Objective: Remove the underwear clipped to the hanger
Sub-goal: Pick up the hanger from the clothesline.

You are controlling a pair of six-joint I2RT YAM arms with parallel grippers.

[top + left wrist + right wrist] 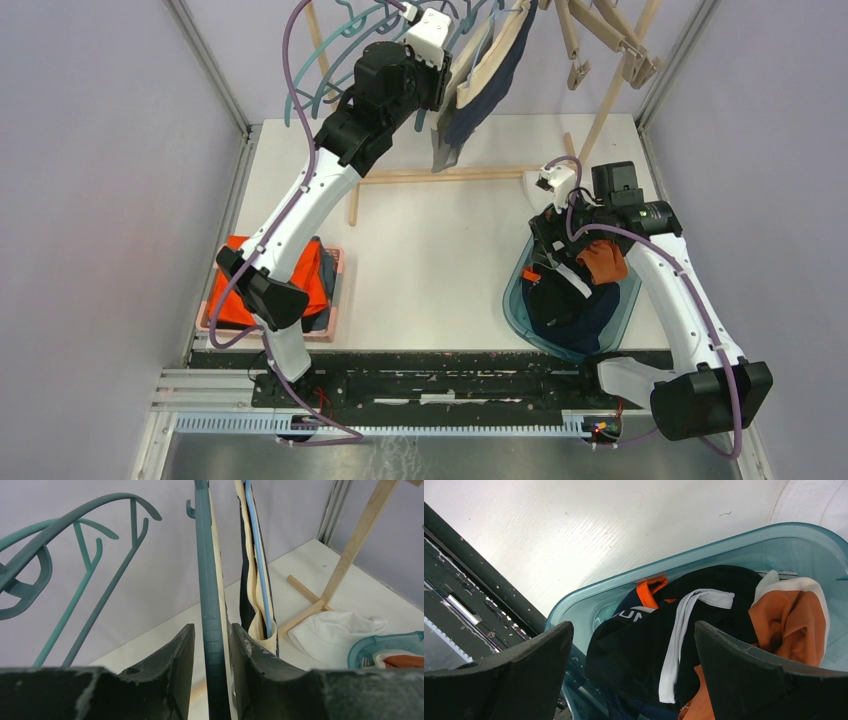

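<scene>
Two arms, split duties: left end effector (212, 630) up among the hangers, right end effector (633, 625) low over a clear teal tub (724, 542).

Left: jaws narrowed but not clamped, straddling the upright bar of a teal hanger (210, 575). A thin gap shows on one side of the bar. On the other side a cream edge of cloth sits between bar and finger; whether they touch is unclear. Nothing firmly held, by my reading.

Underwear (252, 610): cream and navy pieces not yet off, hanging just right of the left end effector around a light-blue hanger (256, 545). Empty teal hangers (80, 565) hang off to its left.

Right: jaws fully wide, holding nothing. A heap of garments (639, 650), black, orange and white-banded, lies in the tub directly beneath it.

Step in hand, as judged: getting a hold at the hanger so a piece can be pulled free.
- Pinch cloth, not just plastic. A grip on the bar alone would only steady the hanger.
- Shift slightly right if the cream piece is the target.
- Pull straight down, slowly, so the clip lets go without swinging the neighbouring hangers.
- The right end effector is free to receive.
</scene>
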